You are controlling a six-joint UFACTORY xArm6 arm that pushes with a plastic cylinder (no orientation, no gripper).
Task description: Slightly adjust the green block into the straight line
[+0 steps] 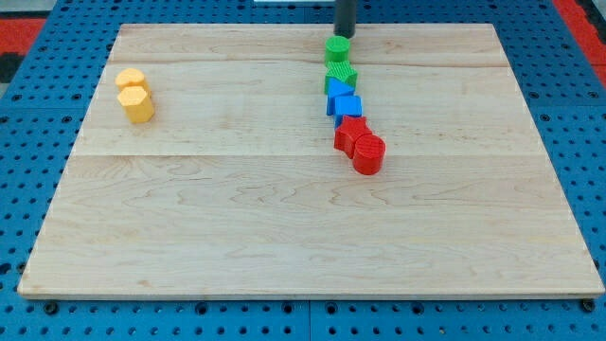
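My tip [345, 34], with no gripper to open or close, sits low just behind the top green block [338, 48]; next, I judge, a gentle nudge into line.

Pale matt wooden board [284, 218] with visible grain, blue perforated surface [38, 142] around it

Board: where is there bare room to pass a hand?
Free: between the yellow blocks and the line; the board's whole bottom half; right of the line. Crowded: green to red, my tip behind the top green.
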